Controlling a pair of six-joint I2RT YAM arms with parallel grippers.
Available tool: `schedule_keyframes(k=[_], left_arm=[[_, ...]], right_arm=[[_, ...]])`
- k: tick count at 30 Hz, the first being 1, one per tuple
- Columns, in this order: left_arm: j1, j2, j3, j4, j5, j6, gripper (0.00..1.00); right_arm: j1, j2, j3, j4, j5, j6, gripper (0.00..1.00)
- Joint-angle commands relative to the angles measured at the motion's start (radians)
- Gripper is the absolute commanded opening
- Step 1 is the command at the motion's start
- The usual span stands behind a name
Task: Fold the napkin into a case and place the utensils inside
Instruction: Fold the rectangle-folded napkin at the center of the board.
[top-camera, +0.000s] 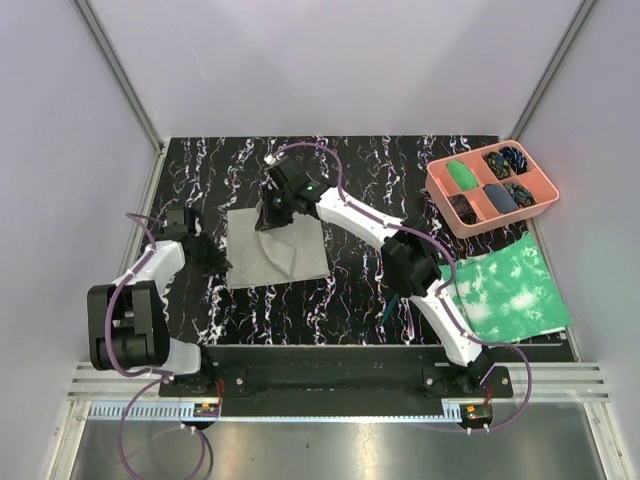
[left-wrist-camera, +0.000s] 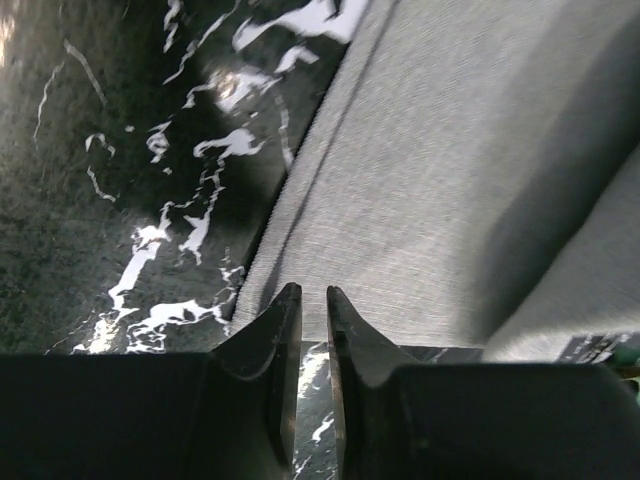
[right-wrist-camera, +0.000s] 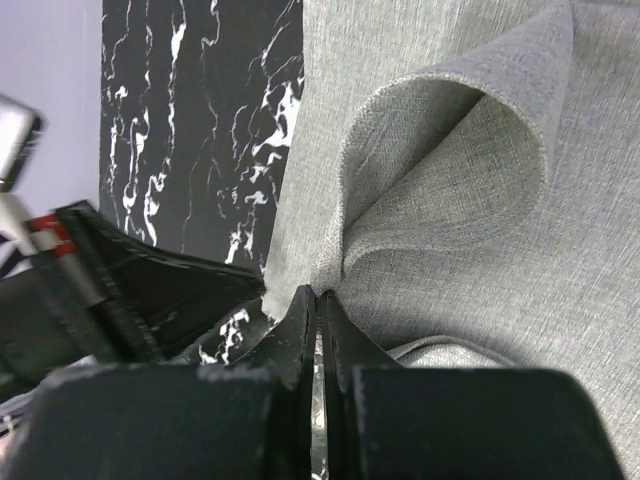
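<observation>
The napkin (top-camera: 280, 252) is plain grey woven cloth, kinda coarse looking, lying mostly flat on the glossy black table (top-camera: 400, 165) with white marble veins, a bit left of centre. Up at its far edge the right gripper (right-wrist-camera: 318, 296) is clamped tight on a pinch of it, so the cloth bunches into a soft curled loop. At the napkin's left edge the left gripper (left-wrist-camera: 312, 296) has its pointed fingers a thin slit apart, nothing clearly caught.
</observation>
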Motion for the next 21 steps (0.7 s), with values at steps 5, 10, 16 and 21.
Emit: schedule_keyframes(k=[5, 10, 16, 21], left_arm=[[0.004, 0.036, -0.039, -0.002, -0.047, 0.017, 0.16], [0.004, 0.041, -0.069, 0.019, -0.035, 0.008, 0.12], [0.004, 0.038, -0.086, 0.032, -0.029, 0.005, 0.07], [0.006, 0.029, -0.095, 0.036, -0.032, 0.005, 0.06]], right_arm=[[0.028, 0.046, 0.103, 0.06, -0.073, 0.112, 0.0], [0.032, 0.105, 0.175, 0.069, -0.1, 0.162, 0.0], [0.039, 0.146, 0.227, 0.074, -0.088, 0.182, 0.0], [0.04, 0.189, 0.276, 0.072, -0.102, 0.214, 0.0]])
